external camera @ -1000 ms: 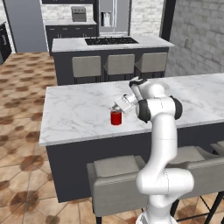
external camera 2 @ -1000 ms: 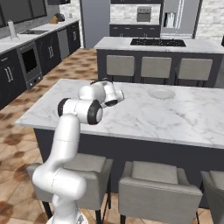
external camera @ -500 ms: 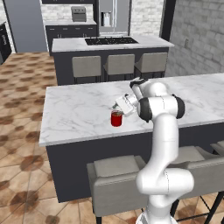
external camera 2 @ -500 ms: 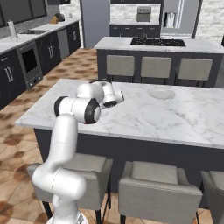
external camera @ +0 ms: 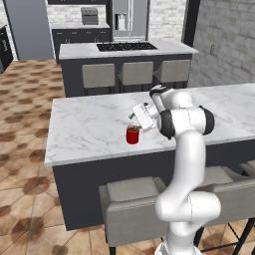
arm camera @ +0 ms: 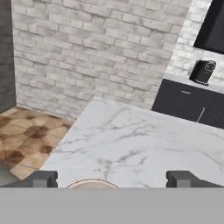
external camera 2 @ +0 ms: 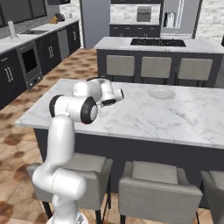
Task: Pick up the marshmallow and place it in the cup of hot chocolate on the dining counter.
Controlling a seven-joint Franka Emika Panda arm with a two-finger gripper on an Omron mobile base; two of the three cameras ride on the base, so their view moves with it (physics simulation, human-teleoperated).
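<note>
Left base view gives me the red cup of hot chocolate (external camera: 132, 135), small and cylindrical, standing on the white marble dining counter (external camera: 89, 129) near its front edge. I cannot make out the marshmallow or the cup's contents. My gripper (external camera: 133, 115) hangs just above the cup, fingers (arm camera: 43, 179) spread wide, holding nothing.
</note>
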